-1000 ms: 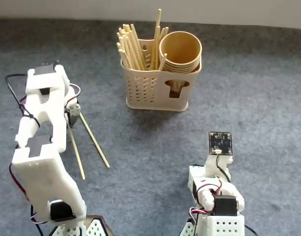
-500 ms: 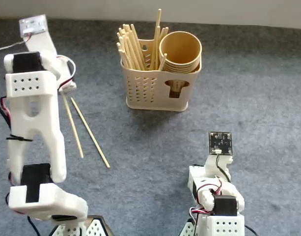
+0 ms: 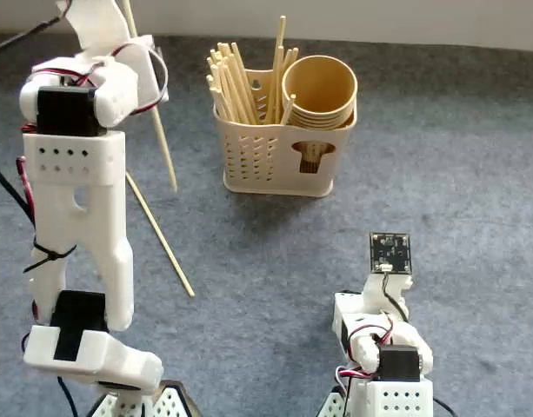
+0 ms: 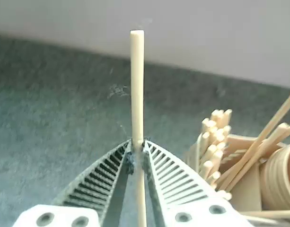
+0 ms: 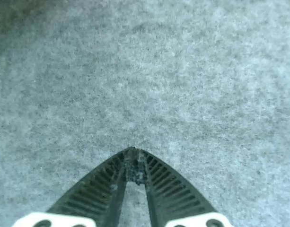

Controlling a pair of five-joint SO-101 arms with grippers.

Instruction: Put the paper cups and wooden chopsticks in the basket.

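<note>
1. Beside the basket (image 3: 266,161), I am clamping my left gripper (image 4: 136,144) on a raised chopstick (image 4: 136,85).
2. A second chopstick (image 3: 160,236) is lying on the table beside the basket.
3. My right gripper (image 5: 134,165) is resting clenched and empty, well apart from the basket.

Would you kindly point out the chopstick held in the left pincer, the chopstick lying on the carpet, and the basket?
held chopstick (image 4: 137,85), left wrist view, middle of its bare shaft.
loose chopstick (image 3: 166,245), high view, middle of its shaft.
basket (image 3: 257,161), high view, perforated front wall.
</note>
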